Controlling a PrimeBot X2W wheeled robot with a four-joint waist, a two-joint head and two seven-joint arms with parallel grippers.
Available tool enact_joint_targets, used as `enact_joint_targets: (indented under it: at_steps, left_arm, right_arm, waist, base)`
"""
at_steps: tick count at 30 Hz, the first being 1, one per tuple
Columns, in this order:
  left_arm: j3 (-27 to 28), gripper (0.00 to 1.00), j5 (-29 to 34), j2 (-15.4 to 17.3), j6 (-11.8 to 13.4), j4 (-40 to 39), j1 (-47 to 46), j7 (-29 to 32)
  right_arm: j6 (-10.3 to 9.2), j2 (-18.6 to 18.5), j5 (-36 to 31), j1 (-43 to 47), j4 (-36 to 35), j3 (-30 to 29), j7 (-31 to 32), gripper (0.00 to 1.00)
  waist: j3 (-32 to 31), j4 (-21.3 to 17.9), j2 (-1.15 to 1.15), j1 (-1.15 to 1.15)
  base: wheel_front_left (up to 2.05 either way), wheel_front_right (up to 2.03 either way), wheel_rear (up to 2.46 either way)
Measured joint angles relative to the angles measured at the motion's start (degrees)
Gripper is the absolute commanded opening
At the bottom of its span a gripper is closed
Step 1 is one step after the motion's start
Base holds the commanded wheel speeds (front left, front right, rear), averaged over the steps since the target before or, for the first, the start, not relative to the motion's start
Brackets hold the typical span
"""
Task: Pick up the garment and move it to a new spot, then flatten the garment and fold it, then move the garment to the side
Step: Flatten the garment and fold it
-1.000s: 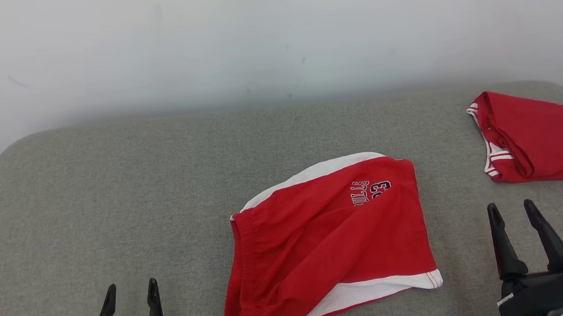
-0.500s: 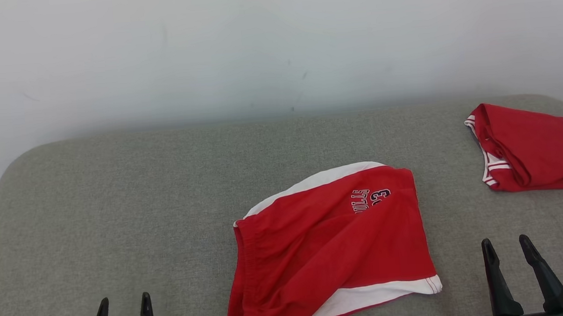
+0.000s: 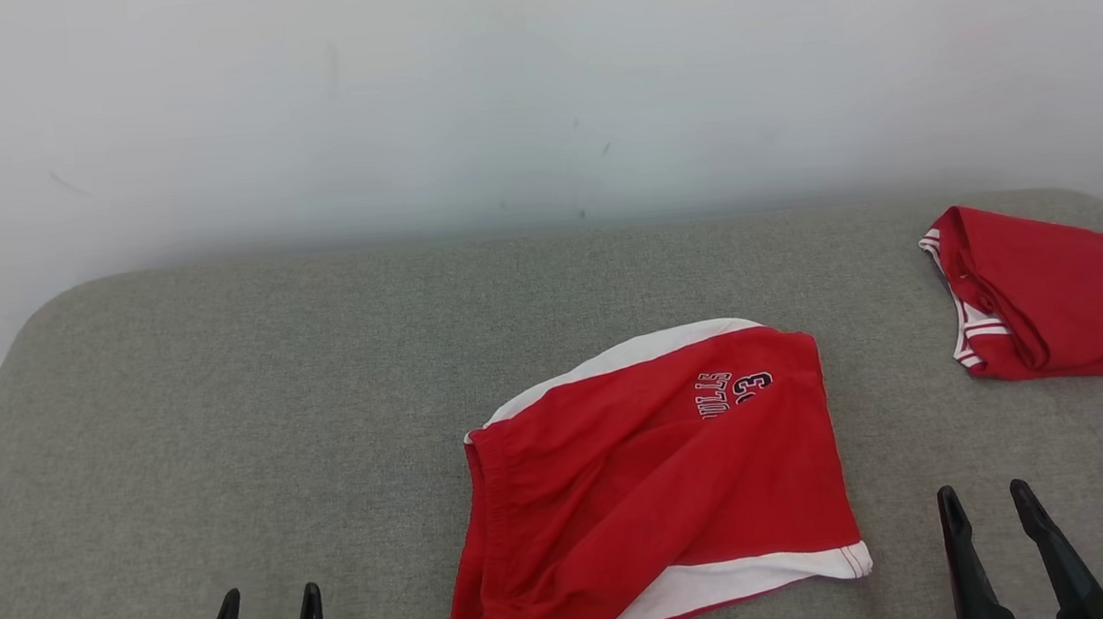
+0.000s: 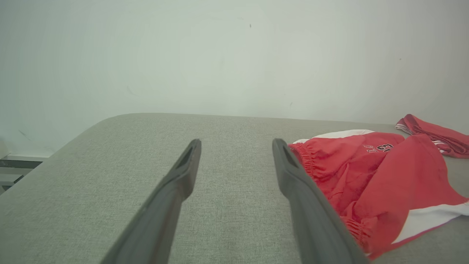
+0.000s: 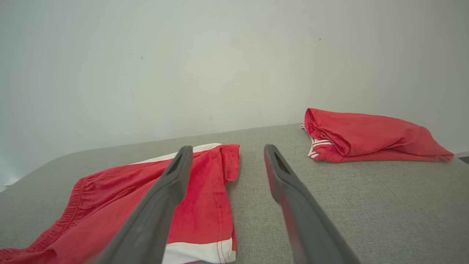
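Both empty and wide open, left gripper (image 3: 271, 593) and right gripper (image 3: 982, 489) flank the shorts (image 3: 655, 477), the right one nearer.

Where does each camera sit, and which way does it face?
Head view: on the head, looking down at red shorts on a grey cushion; left tool and right tool tips at the bottom.
Left wrist view: on the left arm, facing the wall along its open tool.
Right wrist view: on the right arm, likewise along its open tool.
All share the shorts and a second red garment.
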Motion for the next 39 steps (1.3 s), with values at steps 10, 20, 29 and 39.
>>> enact_joint_targets:
  at_steps: [10,20,29,39]
  left_arm:
    - [-1.2,1.00,-0.5,0.3,-0.2,0.5,-0.1,0.0]
    - [-1.4,1.00,-0.7,0.6,-0.2,1.1,-0.4,0.0]
    - [-13.6,1.00,-1.9,6.0,-0.3,3.6,-4.1,0.0]
    - [-29.5,1.00,-7.9,13.5,-0.3,10.0,-11.4,1.5]
  right_arm:
    - [0.00,0.1,0.0,0.0,0.5,0.4,0.3,1.00]
    - [0.00,0.2,0.0,0.0,1.2,0.7,0.3,1.00]
    - [0.00,-2.3,0.0,-1.4,4.3,2.7,1.0,1.00]
    - [0.00,-6.1,1.5,-6.7,14.7,8.9,1.5,1.00]
  waist:
    - [0.0,0.0,0.00,0.00]
    - [0.0,0.2,0.00,0.00]
    - [0.7,1.0,0.00,0.00]
    - [2.3,0.5,0.00,0.00]
  base:
    - [0.00,0.00,0.00]
    - [0.00,0.00,0.00]
    - [0.00,0.00,0.00]
    - [0.00,0.00,0.00]
